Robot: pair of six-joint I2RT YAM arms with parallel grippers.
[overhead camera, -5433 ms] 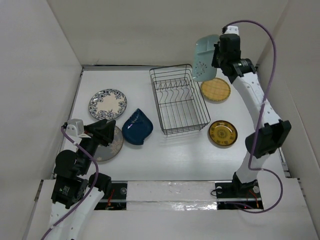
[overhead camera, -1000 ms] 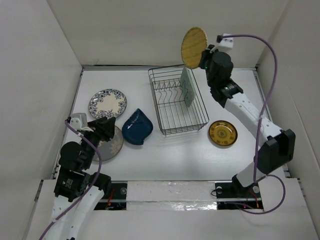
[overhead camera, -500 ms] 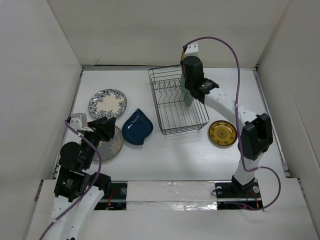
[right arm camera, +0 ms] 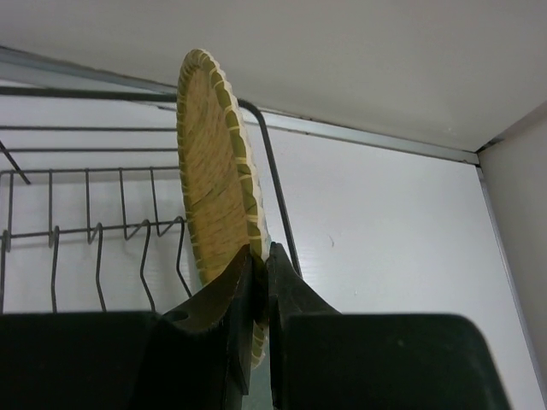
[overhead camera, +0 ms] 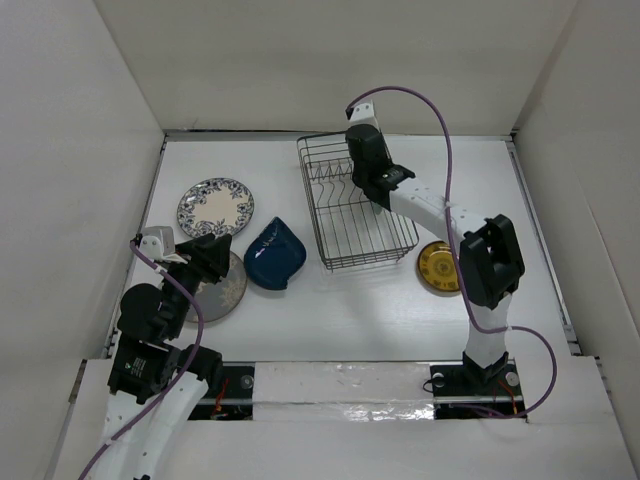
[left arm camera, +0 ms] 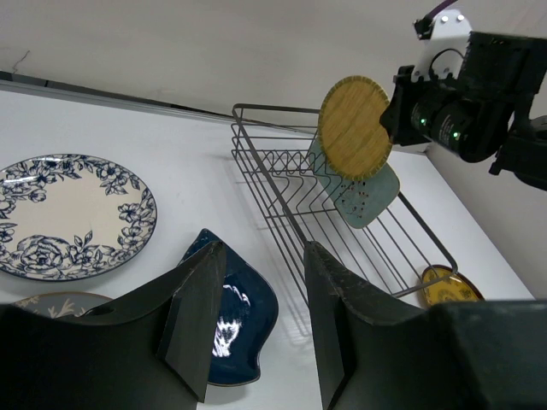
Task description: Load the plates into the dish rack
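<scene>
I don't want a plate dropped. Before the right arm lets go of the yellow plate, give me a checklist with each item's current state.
1. Grip: the right gripper pinches the lower rim of the mustard-yellow plate: ok.
2. Plate held on edge over the dish rack: ok.
3. Plate lined up with a free slot between the prongs: cannot tell.
4. Plate clear of the pale green plate standing in the rack: cannot tell.
5. The left gripper is open and away from the rack: ok.
</scene>
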